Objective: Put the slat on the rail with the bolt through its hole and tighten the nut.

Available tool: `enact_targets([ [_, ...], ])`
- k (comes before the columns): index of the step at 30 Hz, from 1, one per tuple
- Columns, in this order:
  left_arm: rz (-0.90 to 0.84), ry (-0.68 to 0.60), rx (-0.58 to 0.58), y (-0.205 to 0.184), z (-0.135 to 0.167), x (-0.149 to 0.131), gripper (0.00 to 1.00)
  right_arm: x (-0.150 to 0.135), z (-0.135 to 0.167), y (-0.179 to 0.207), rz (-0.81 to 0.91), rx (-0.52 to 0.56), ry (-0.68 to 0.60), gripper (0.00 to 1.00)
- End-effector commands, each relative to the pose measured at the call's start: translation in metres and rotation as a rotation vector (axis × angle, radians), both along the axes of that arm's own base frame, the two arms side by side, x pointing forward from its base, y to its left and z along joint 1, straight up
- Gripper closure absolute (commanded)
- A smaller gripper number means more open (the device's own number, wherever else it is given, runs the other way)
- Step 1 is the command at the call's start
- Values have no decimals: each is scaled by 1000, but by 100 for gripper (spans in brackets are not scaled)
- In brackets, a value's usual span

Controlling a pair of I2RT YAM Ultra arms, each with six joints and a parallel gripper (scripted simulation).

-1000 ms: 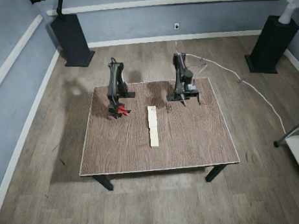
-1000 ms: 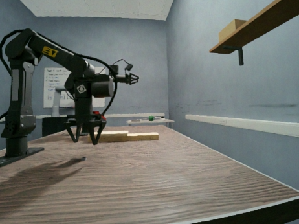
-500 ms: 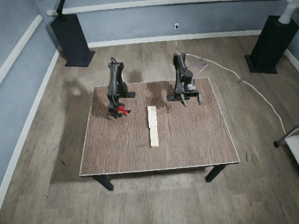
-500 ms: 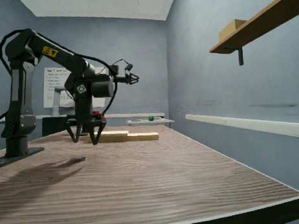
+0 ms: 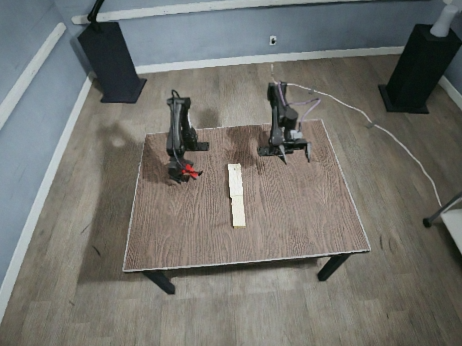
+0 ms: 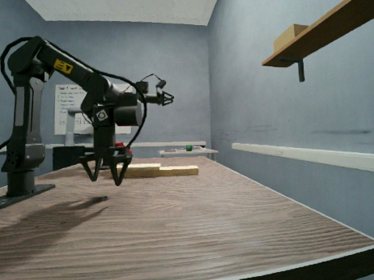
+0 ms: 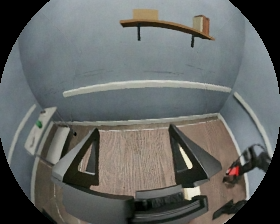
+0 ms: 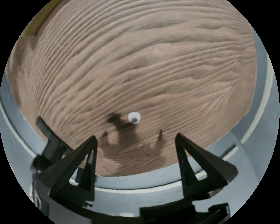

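Left gripper [image 5: 296,161] [image 6: 172,98] [image 7: 134,128]: released, with its fingers spread wide and nothing held. It is aimed out over the table [image 5: 300,216] [image 6: 218,223] [image 7: 135,157] [image 8: 175,75], well above the surface.
Right gripper [image 5: 190,177] [image 6: 106,182] [image 8: 136,136]: released, fingers wide apart and pointed down; nothing is gripped. A red part [image 5: 190,171] [image 6: 123,146] [image 7: 233,171] is seen beside it.
Nut [image 6: 104,198] [image 8: 133,114]: a small round piece with a dark centre, taken to be the nut, is seen on the table below the right gripper, touched by neither finger. In the right wrist view it is placed at 12 o'clock from the midpoint between the fingertips. In the top view it cannot be made out.
Slat and rail: two pale wooden lengths are laid end-on in a stepped line on the table. In the top view the line is found at about 4 o'clock from the right gripper and 8 o'clock from the left.
Taller length [image 5: 235,181] [image 6: 139,170]: placed at the 12 o'clock end of that line in the top view, with a small dark mark near its far end.
Lower length [image 5: 239,212] [image 6: 179,171]: placed at the 6 o'clock end, stepped slightly sideways. Whether the slat is lapped over the rail cannot be told.
Bolt: cannot be clearly made out at this scale.
Clamping: the nut is seen apart from the wooden lengths, so the slat is not clamped by it.
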State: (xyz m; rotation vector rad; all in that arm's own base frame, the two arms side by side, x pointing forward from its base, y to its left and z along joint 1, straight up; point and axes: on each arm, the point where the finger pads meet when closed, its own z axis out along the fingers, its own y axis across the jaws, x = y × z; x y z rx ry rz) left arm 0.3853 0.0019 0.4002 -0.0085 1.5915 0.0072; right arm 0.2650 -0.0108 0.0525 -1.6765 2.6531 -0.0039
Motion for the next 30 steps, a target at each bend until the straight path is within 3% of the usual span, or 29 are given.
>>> enact_targets([
  [1,-10,-33,1,-1,12,-5,0,0,-8,-2,-1,0,-1,0],
  [30,-10,-33,1,-1,12,-5,0,1,-25,-3,-1,0,0,0],
])
